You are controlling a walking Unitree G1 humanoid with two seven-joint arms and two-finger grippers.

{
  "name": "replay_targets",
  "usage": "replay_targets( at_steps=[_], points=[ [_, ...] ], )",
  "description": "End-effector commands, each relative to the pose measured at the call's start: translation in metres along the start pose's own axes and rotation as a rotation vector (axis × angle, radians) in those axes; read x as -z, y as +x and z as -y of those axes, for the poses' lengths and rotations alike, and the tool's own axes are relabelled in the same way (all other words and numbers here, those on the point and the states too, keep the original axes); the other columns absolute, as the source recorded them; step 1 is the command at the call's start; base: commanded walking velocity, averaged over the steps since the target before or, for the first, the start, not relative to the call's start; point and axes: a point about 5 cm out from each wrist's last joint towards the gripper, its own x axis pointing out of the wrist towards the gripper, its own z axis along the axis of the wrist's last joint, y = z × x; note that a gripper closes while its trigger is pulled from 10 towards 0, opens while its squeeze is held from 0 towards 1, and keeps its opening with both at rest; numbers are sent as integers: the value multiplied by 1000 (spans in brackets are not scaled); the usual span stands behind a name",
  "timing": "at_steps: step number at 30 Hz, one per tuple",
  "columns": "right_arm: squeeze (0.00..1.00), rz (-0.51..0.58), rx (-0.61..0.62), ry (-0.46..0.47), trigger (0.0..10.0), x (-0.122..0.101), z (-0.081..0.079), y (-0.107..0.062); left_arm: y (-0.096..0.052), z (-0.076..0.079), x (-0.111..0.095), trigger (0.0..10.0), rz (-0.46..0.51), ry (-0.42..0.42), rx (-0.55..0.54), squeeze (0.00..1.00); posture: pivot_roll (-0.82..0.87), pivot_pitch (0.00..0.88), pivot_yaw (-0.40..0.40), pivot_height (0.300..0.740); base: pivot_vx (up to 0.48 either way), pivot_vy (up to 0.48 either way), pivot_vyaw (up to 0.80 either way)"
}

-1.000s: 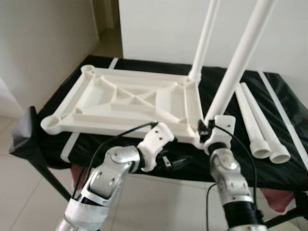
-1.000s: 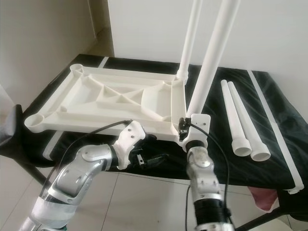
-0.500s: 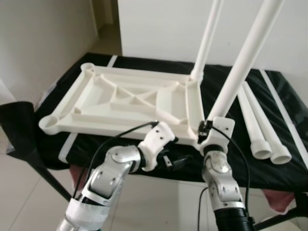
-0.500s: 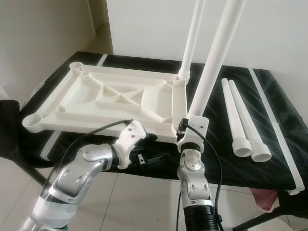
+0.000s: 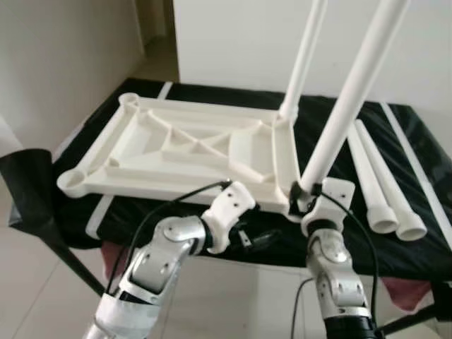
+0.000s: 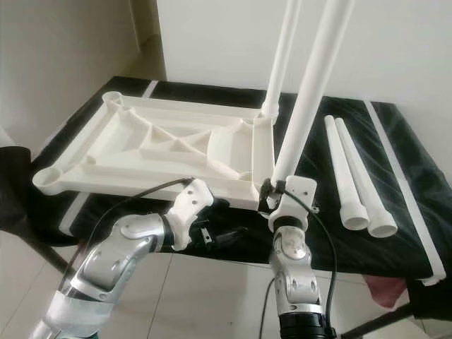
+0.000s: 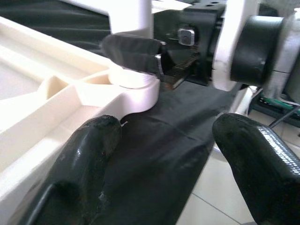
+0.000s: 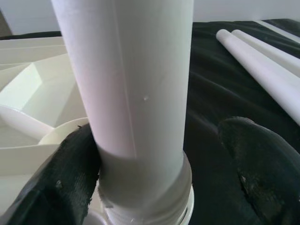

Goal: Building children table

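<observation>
Two Legs Seated, Two Legs Loose

Two white legs stand upright in corner sockets of the white tabletop (image 5: 183,152), which lies upside down, ribs upward, on the black worktop (image 5: 395,247). The near leg (image 5: 346,106) occupies the front right corner socket; the far leg (image 5: 302,60) occupies the rear right corner socket. Two further spare legs (image 5: 374,176) lie side by side on the worktop, to the right of the tabletop and apart from it.

The right gripper (image 8: 140,187) sits at the base of the near leg. One finger touches the leg; the other stands clear of it, so the jaws are spread. The left gripper (image 7: 164,154) hovers at the front edge of the worktop, just beside the same corner socket, fingers apart, holding nothing.
</observation>
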Motion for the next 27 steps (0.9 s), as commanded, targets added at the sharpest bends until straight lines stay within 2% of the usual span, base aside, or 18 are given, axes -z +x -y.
replay_targets(
  at_steps=[1,2,3,5,6,7,8,11,13,16,21,27],
  points=[
    [1000,-8,-17,9,10000,2,4,-1,0,-3,0,10000,-4,8,-85,0,23,6,-36,740,0,0,0],
    [1000,-9,-43,10,10000,2,5,-1,0,-3,0,10000,-4,8,-84,0,22,6,-35,740,0,0,0],
    [506,-14,-92,1,10000,3,7,0,0,-3,0,10000,-5,8,-83,0,19,6,-34,740,0,0,0],
    [506,-18,-125,-5,10000,4,8,0,0,-3,0,10000,-5,9,-83,0,18,6,-32,740,0,0,0],
    [59,-25,-157,-18,10000,5,8,0,0,-3,0,10000,-5,8,-82,0,18,6,-32,740,0,0,0],
    [59,-25,-157,-18,10000,5,8,0,0,-3,0,10000,-5,8,-82,0,18,6,-32,740,0,0,0],
    [0,-36,-198,-41,10000,8,11,2,1,-3,0,10000,-5,8,-80,0,14,6,-31,740,0,0,0],
    [0,-52,-245,-61,10000,11,14,4,2,-2,0,10000,-5,9,-76,0,12,7,-29,740,0,0,0],
    [0,-60,-351,-111,10000,11,19,11,3,-1,-1,10000,-4,9,-72,0,13,8,-30,740,0,0,0],
    [0,-49,-406,-151,10000,8,21,16,4,-2,-1,10000,-6,10,-72,0,15,7,-29,740,0,0,0],
    [0,-43,-505,-176,10000,7,18,20,3,-2,-2,10000,-4,9,-74,0,20,7,-31,740,0,0,0],
    [0,-39,-569,-189,10000,6,15,25,2,-2,0,10000,-7,10,-78,0,24,9,-36,740,0,0,0]
  ],
)
